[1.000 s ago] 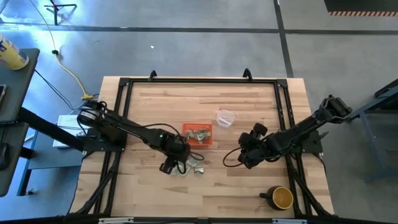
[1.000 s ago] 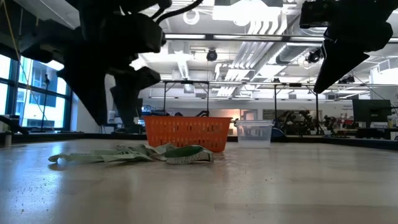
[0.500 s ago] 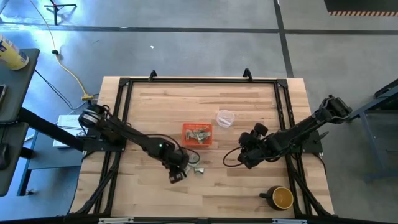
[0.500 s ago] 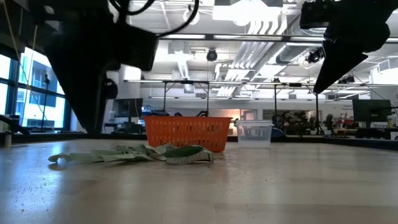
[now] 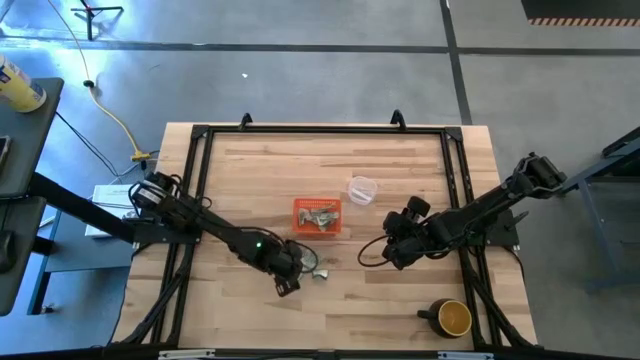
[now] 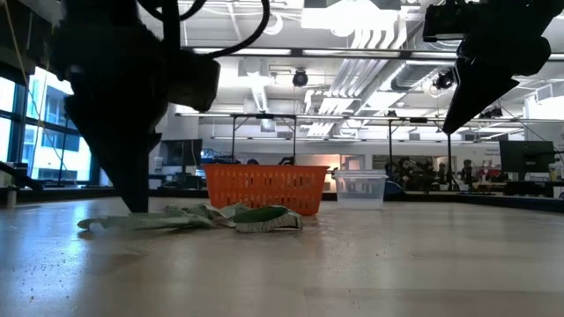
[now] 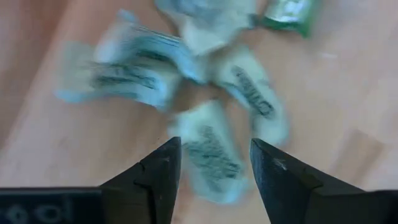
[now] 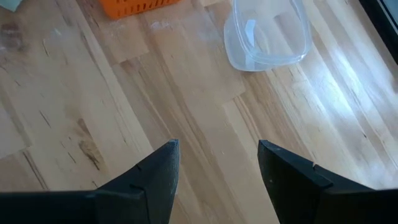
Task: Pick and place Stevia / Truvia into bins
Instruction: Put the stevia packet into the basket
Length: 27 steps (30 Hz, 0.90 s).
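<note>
Several pale green and white sachets (image 5: 312, 268) lie flat in a loose pile on the wood just near of the orange bin (image 5: 296, 225), and more sachets (image 5: 320, 213) lie inside it. My left gripper (image 5: 290, 284) is down at table height at the pile's near side (image 6: 137, 207). It is open, one finger on each side of a sachet (image 7: 211, 155) that lies flat. My right gripper (image 5: 388, 258) hangs open above bare wood (image 8: 217, 149), to the right of the pile.
A clear round cup (image 5: 361, 189) stands right of and beyond the bin, and it also shows in the right wrist view (image 8: 267, 34). A dark mug (image 5: 452, 318) sits near the table's near right corner. A black frame runs along the table's edges.
My left gripper has moved toward the table's near edge and come down from above the pile to table height at the pile's near side. The right arm has kept still.
</note>
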Available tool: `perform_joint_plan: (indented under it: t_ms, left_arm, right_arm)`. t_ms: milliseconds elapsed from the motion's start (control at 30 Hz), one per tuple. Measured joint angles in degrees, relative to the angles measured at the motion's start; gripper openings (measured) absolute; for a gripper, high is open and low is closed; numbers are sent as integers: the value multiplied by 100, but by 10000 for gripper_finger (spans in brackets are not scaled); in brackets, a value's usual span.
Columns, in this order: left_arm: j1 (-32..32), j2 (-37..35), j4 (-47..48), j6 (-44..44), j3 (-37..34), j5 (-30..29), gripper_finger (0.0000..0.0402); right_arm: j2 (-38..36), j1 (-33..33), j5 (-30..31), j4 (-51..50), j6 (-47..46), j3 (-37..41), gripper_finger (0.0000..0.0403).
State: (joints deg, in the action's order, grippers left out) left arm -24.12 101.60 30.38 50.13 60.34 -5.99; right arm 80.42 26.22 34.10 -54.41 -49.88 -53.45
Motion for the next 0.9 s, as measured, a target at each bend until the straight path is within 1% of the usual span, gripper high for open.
perform_joint_plan:
  t_ms: [100, 267, 333, 433, 533, 600, 667, 733, 867, 900]
  left_arm:
    - [13, 71, 314, -32, 0, -186, 215]
    - [7, 301, 142, -28, 10, -41, 207]
    - [9, 308, 80, 101, 6, 22, 207]
    - [-41, 315, 53, 148, 15, -191, 208]
    - [-35, 381, 108, -18, 20, -219, 199]
    - [-33, 411, 172, -156, 24, -240, 180]
    - [-28, 415, 233, -260, 23, -262, 152]
    - [-28, 418, 227, -379, 24, -344, 116]
    - [-33, 422, 173, -721, 24, -379, 31]
    - [-33, 422, 180, -747, 24, -379, 21]
  right_arm:
    - [0, 0, 1, -23, -1, 0, 209]
    - [0, 0, -10, -73, 43, 0, 209]
    - [0, 0, -29, -88, 43, 0, 209]
    - [0, -21, -11, -118, 45, 0, 209]
    - [0, -96, 11, -132, 102, 0, 209]
    - [0, -155, 17, -140, 149, 0, 209]
    - [0, -226, 15, -164, 150, 0, 209]
    - [0, -266, 15, -172, 148, 0, 209]
    - [0, -302, 22, -159, 145, 0, 209]
    - [0, -302, 52, -147, 141, 0, 209]
